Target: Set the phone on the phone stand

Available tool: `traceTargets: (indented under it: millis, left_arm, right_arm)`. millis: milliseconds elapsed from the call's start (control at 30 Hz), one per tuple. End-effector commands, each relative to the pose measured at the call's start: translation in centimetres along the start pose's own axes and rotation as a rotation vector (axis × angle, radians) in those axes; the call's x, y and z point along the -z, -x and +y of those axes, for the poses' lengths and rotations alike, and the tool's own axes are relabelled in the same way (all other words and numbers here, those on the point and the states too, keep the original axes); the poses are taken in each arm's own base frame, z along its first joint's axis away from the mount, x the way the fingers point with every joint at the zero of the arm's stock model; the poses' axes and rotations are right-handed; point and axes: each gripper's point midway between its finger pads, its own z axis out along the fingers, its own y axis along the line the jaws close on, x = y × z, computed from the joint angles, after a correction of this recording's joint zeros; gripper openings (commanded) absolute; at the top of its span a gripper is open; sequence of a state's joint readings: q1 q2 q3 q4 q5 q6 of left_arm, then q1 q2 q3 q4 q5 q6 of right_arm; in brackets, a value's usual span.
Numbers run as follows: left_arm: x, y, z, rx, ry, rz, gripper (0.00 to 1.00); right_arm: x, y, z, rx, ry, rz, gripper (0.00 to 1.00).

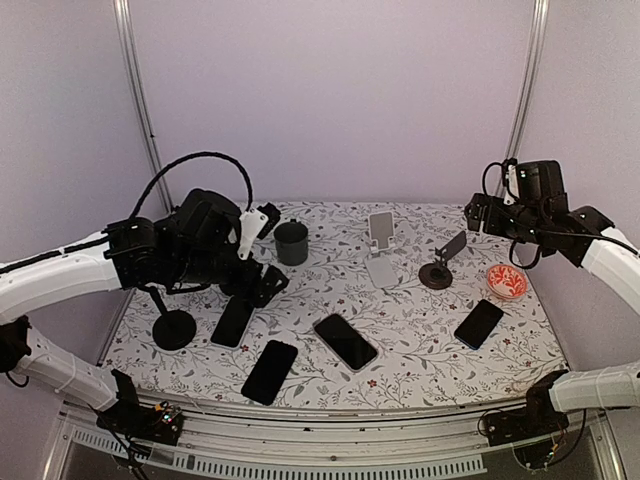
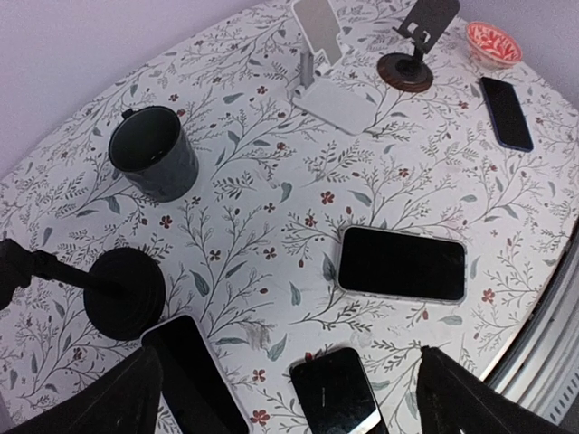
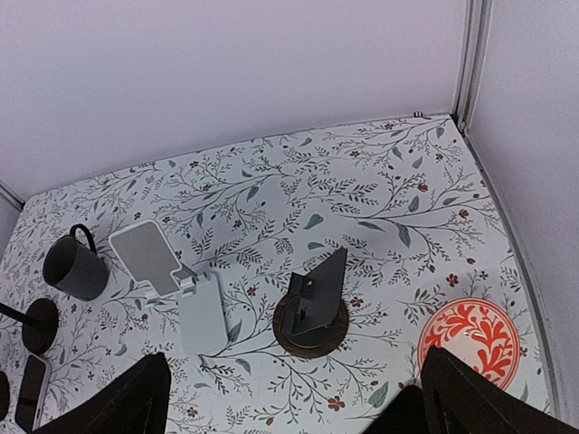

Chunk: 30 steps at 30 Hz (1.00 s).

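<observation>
Several dark phones lie flat on the floral table: one at the left (image 1: 232,322), one at the front (image 1: 269,371), one in the middle (image 1: 345,341) and one at the right (image 1: 478,323). A white phone stand (image 1: 380,245) and a dark stand on a round base (image 1: 441,265) are at the back; a black round-based stand (image 1: 173,325) is at the left. All stands are empty. My left gripper (image 2: 294,407) is open and empty, high above the front phone (image 2: 336,391) and the left phone (image 2: 192,375). My right gripper (image 3: 289,411) is open and empty, high above the dark stand (image 3: 312,307).
A dark mug (image 1: 291,243) stands at the back left of the white stand. A red patterned bowl (image 1: 507,282) sits at the right near the table edge. Metal frame posts and pale walls close in the back and sides.
</observation>
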<state>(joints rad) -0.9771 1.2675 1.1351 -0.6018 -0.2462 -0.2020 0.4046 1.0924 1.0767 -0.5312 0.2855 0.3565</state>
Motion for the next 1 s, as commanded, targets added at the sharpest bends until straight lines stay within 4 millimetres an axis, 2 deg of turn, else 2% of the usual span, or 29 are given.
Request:
traceTargets:
  millis: [0, 33, 133, 167, 300, 433, 633, 833, 900, 933, 967]
  left_arm:
    - [-1.2, -1.6, 1.1, 0.053, 0.085, 0.02, 0.99]
    - [-1.3, -1.8, 1.1, 0.058, 0.087, 0.021, 0.99]
    - [-1.7, -2.6, 0.8, 0.06, 0.074, 0.036, 0.98]
    - [-1.8, -2.8, 0.6, 0.059, 0.059, 0.045, 0.96]
    - [-1.7, -4.2, -0.6, 0.074, -0.017, 0.095, 0.93]
    - [-1.7, -7.1, -1.4, 0.126, -0.062, 0.182, 0.87]
    - [-1.8, -11.3, -2.6, 0.22, -0.119, 0.299, 0.85]
    - [-2.3, -14.2, -3.6, 0.247, -0.116, 0.39, 0.9]
    - [-2.7, -14.9, -4.0, 0.256, -0.109, 0.427, 0.91]
    - [-2.8, -15.2, -4.1, 0.255, -0.098, 0.443, 0.98]
    - [-3.0, -15.2, -4.3, 0.25, -0.086, 0.455, 0.99]
  right_arm:
    - [-0.3, -1.6, 1.5, -0.022, 0.113, 0.025, 0.99]
    - [-0.2, -2.4, 2.1, -0.011, 0.162, 0.038, 0.99]
    - [0.8, -4.3, 6.2, 0.117, 0.422, 0.089, 0.99]
    - [1.0, -4.7, 6.9, 0.148, 0.454, 0.096, 0.99]
    - [1.3, -5.8, 9.1, 0.187, 0.506, 0.144, 0.99]
    - [1.8, -7.9, 11.7, 0.242, 0.558, 0.192, 0.92]
    - [2.8, -14.3, 15.9, 0.291, 0.652, 0.326, 0.86]
    - [4.3, -19.0, 19.5, 0.264, 0.739, 0.441, 0.84]
    - [4.3, -20.0, 20.1, 0.256, 0.737, 0.476, 0.84]
    - [4.2, -20.4, 20.2, 0.247, 0.729, 0.492, 0.84]
    - [4.0, -20.6, 20.2, 0.245, 0.718, 0.506, 0.85]
